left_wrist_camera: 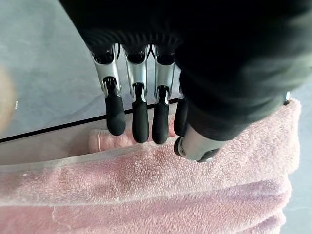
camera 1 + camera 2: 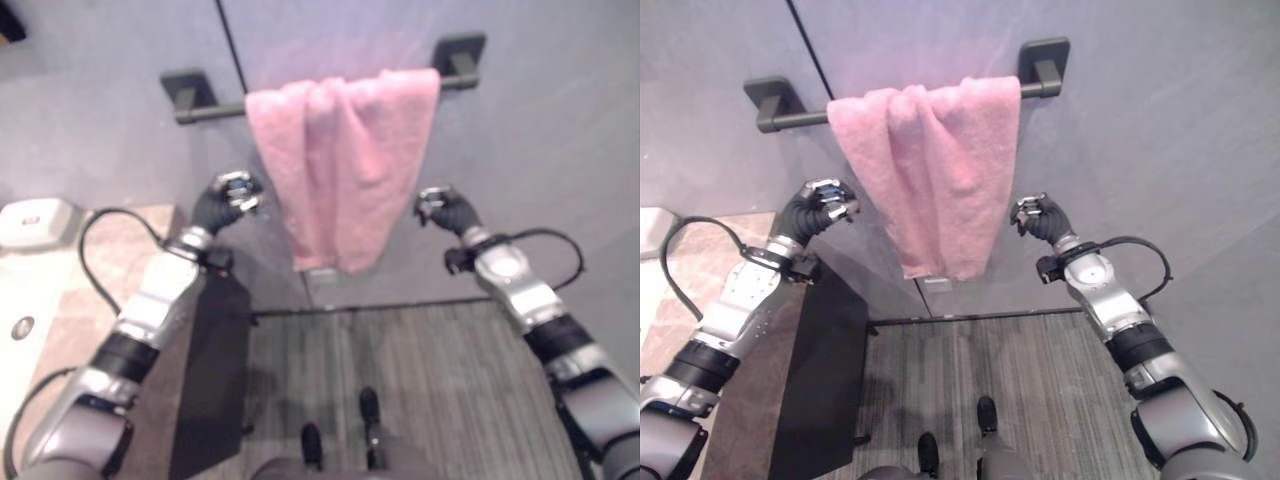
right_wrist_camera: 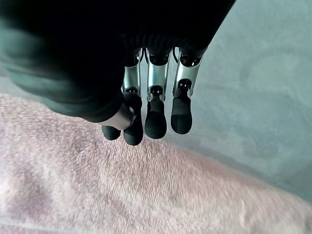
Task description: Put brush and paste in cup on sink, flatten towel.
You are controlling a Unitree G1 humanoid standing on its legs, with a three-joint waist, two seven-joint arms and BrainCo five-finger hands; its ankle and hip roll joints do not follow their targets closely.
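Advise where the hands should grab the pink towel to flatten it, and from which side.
Take the pink towel by its two hanging side edges, left hand from the left, right hand from the right. It hangs bunched in folds over the bar, so pulling the edges outward along the bar should probably spread it.

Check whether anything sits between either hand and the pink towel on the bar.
Nothing visible does. The bunched pink terry towel hangs on the dark wall bar. The left hand and the right hand hover beside its edges with only bare grey wall around them.
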